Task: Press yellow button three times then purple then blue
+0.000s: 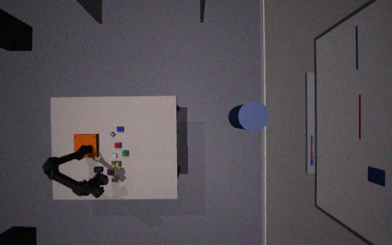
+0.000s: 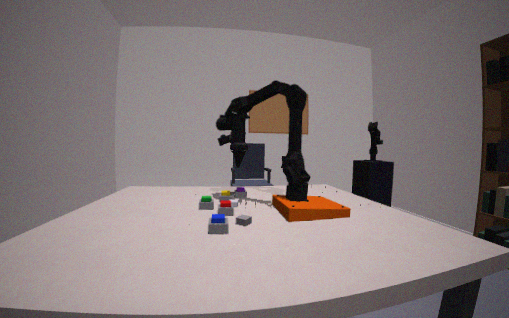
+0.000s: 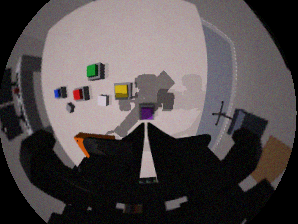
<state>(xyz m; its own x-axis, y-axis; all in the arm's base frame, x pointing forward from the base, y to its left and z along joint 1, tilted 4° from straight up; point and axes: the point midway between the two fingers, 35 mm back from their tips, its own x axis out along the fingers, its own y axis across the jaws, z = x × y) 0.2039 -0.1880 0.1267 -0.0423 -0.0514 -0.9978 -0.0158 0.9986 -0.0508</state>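
The yellow button (image 1: 117, 164) (image 2: 225, 193) (image 3: 121, 90) stands on the table, its cap raised. The purple button (image 1: 110, 172) (image 2: 240, 190) (image 3: 146, 112) stands beside it, nearer the arm. The blue button (image 1: 120, 129) (image 2: 218, 218) (image 3: 57, 93) stands at the other end of the group. My gripper (image 2: 240, 165) (image 3: 145, 125) is shut and empty. It hangs clearly above the table, and in the wrist view its tips are just below the purple button. In the top view the arm hides the fingertips.
A red button (image 1: 117, 145) (image 2: 226, 204) (image 3: 78, 94) and a green button (image 1: 125, 153) (image 2: 206, 199) (image 3: 93, 70) stand among the others. A white block (image 1: 115, 156) (image 3: 103, 100) lies near yellow and red; a grey block (image 1: 112, 134) (image 2: 244, 220) (image 3: 70, 107) lies near blue. The arm's base is orange (image 2: 317, 207).
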